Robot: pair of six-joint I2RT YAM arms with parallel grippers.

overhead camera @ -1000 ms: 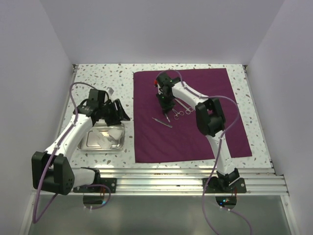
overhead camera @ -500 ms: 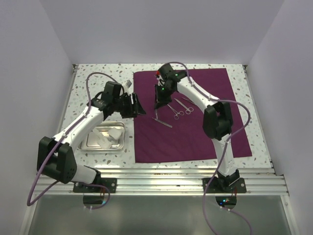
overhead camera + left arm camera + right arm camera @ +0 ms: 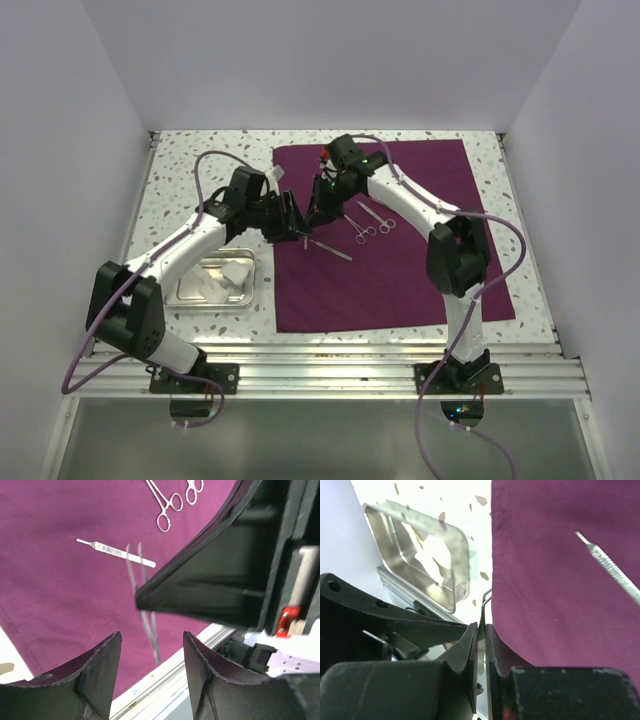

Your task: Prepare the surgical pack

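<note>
Right hand [image 3: 481, 626] pressed together on thin silver tweezers [image 3: 149, 627], tweezers held near left edge of purple cloth [image 3: 400, 270], centre of frame, left hand [image 3: 151, 639] spread just beside them, scissors [image 3: 370, 225] laid on cloth, gauze [image 3: 235, 270] seen in steel tray [image 3: 185, 292] on tabletop [image 3: 190, 160], lower left.

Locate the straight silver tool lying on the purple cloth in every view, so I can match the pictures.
Top external: the straight silver tool lies left of centre, slanting.
Left wrist: the tool is in the upper left.
Right wrist: the tool runs to the right edge, upper half.
Shared landmark: the purple cloth lies under it in all three views.
</note>
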